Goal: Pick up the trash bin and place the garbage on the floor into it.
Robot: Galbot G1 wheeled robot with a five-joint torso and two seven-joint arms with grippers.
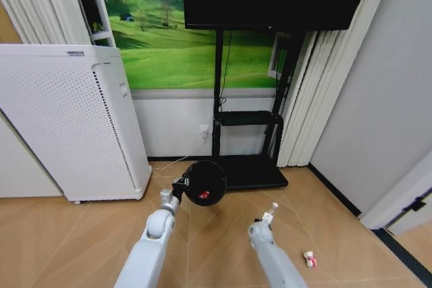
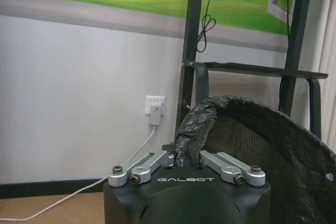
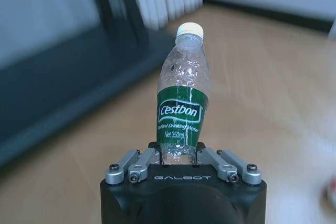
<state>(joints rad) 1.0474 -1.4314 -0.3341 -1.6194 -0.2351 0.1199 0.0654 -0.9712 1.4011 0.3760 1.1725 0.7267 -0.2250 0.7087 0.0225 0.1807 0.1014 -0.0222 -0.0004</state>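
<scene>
While the trash bin (image 1: 204,183) is held up by its liner-covered rim in the left gripper (image 2: 186,157), a bottle (image 3: 182,111) is clamped at its base by the right gripper (image 3: 182,156) — light, crushable, probably slippery — off to the right of the bin's mouth.

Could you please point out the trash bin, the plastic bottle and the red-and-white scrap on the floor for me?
trash bin (image 1: 204,181): head view, on its dark inside, held up by the left gripper (image 1: 181,185).
plastic bottle (image 3: 180,116): right wrist view, on its green label, in the right gripper (image 3: 180,157).
red-and-white scrap (image 1: 309,258): head view, its middle.
</scene>
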